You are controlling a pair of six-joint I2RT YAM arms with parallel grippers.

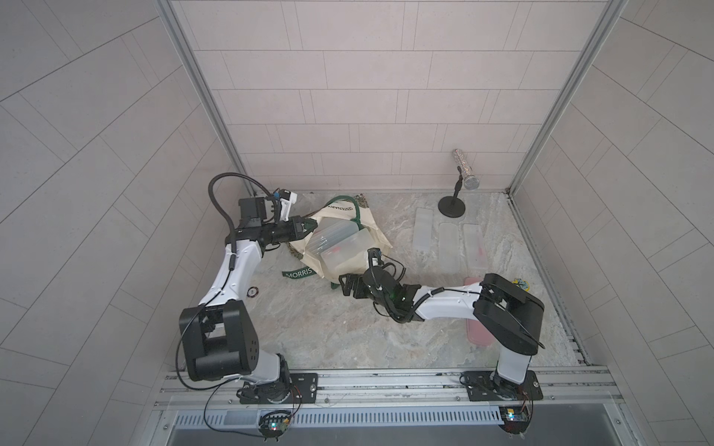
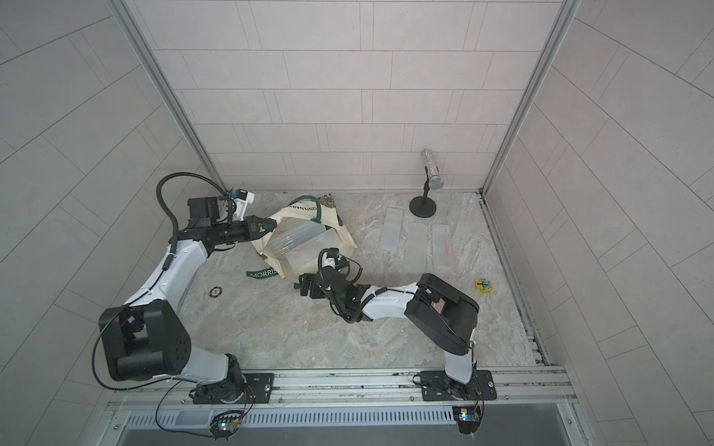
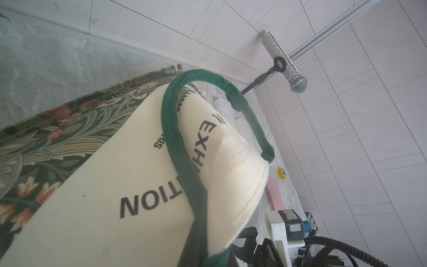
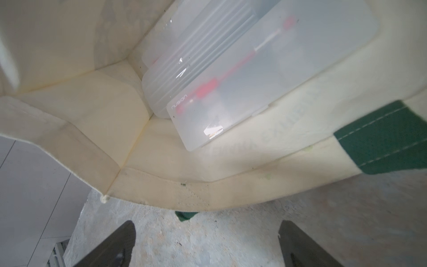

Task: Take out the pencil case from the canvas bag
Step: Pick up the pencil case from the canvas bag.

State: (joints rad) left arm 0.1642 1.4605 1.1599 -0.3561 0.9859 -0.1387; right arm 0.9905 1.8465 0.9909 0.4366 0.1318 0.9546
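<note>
Your left gripper pinches the canvas bag rim; right gripper gapes empty. The pencil case inside lies eight-to-two o'clock.

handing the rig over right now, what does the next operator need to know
Grippers: left gripper shut on the canvas bag rim, holding the mouth open; right gripper open, empty, just outside the mouth.
Things: translucent pencil cases inside the bag; three similar cases on the table, apart from it.
Done: bag held open.
Left: reach in, grip a case, lift it out.
</note>
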